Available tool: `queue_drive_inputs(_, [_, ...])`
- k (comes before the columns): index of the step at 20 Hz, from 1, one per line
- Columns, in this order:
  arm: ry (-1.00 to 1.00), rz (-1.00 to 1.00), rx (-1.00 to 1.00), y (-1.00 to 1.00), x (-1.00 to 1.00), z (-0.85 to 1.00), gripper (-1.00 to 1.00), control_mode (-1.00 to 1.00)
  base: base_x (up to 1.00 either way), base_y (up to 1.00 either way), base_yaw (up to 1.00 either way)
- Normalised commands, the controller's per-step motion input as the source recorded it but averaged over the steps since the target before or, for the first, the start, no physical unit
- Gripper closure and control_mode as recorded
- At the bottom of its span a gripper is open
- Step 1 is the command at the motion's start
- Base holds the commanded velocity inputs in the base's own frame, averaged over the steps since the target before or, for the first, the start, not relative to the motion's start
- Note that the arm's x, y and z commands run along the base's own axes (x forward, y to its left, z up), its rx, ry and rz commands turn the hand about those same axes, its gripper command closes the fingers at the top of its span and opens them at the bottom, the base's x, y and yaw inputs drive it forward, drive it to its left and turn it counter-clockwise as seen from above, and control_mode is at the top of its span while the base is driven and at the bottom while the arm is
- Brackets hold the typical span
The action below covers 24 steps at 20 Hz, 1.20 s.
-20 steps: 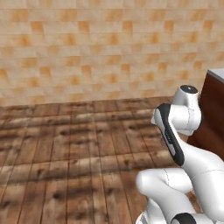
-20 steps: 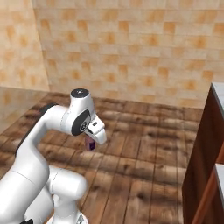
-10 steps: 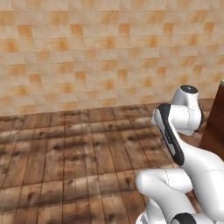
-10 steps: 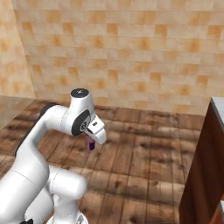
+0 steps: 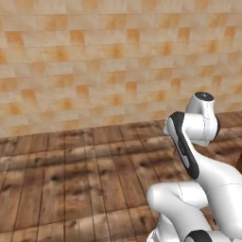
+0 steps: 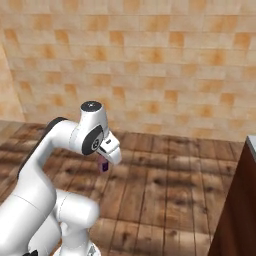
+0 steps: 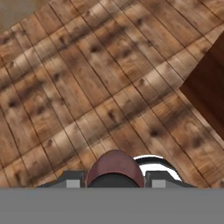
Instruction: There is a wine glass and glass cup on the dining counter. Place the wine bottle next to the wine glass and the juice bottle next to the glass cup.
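Base has turned since the earlier frames: in the left base view the dark wood panel at the right edge has slid almost out of frame, and in the right base view the wall corner has drifted left. The whole scene shifted together, so this is camera motion; the arm's pose against the base looks unchanged.

Gripper [image 7: 115, 178] is closed on the juice bottle [image 7: 115, 169]. In the hand view the rounded dark red top of the bottle sits between the two finger tips, jaws narrow around it. In the right base view a small purple-red bit of the juice bottle [image 6: 104, 165] hangs just under the hand, held high over the wooden floor [image 6: 165, 185], arm tucked close to the body.

Dining counter: a reddish-brown panel corner [image 6: 239, 210] shows at the lower right of the right base view, with a sliver of pale top at the edge. The hand view has a dark brown block [image 7: 209, 89] at its right, probably the same front. Glass cup and wine glass cannot be seen from here.

Step in hand, as I judge it: transit, carrying the juice bottle toward the dining counter.

Next move calls for more turning or driving to the right until the counter top and the glass cup come into view. Then extend the arm, keep the bottle upright, and set it just beside the cup without knocking it.
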Motion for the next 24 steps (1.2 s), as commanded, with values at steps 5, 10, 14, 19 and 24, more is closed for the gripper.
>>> queue_drive_inputs(5, [0.0,0.0,0.0,0.0,0.0,0.0,1.0,1.0,0.73,-0.21,-0.08])
queue_drive_inputs(10, [0.0,0.0,0.0,0.0,0.0,0.0,1.0,1.0,0.66,-0.18,-0.2])
queue_drive_inputs(14, [0.0,0.0,0.0,0.0,0.0,0.0,1.0,1.0,0.53,-0.15,-0.36])
queue_drive_inputs(19, [0.0,0.0,0.0,0.0,0.0,0.0,1.0,1.0,0.45,-0.11,-0.44])
queue_drive_inputs(24, [0.0,0.0,0.0,0.0,0.0,0.0,1.0,1.0,0.44,-0.08,-0.46])
